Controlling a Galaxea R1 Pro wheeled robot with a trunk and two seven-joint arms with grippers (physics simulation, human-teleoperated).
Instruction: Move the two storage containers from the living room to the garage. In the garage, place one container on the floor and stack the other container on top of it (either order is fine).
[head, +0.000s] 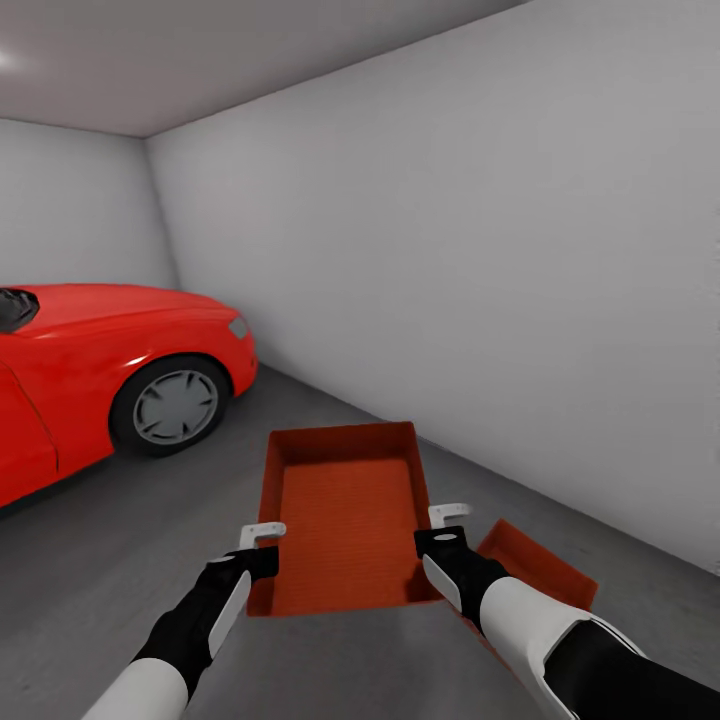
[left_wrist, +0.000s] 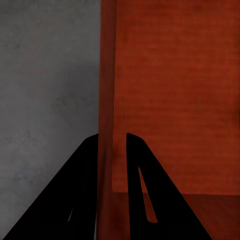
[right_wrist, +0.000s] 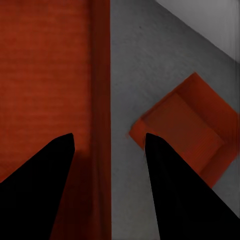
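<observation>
In the garage, one orange-red storage container (head: 345, 520) hangs level above the dark grey floor (head: 120, 560), between my two grippers. My left gripper (head: 262, 540) is shut on its left wall, the fingers on either side of that wall (left_wrist: 107, 100) in the left wrist view. At the opposite side, my right gripper (head: 447, 525) straddles the right wall (right_wrist: 100, 75) with its fingers spread apart, open. The second storage container (head: 535, 565) lies on the floor just right of the held one, turned at an angle and partly hidden by my right forearm; the right wrist view shows this container (right_wrist: 187, 127) below.
A red car (head: 90, 370) stands at the left, its front wheel (head: 175, 405) about a metre from the held bin. A plain grey-white wall (head: 450, 250) runs along the right, close behind the floor container.
</observation>
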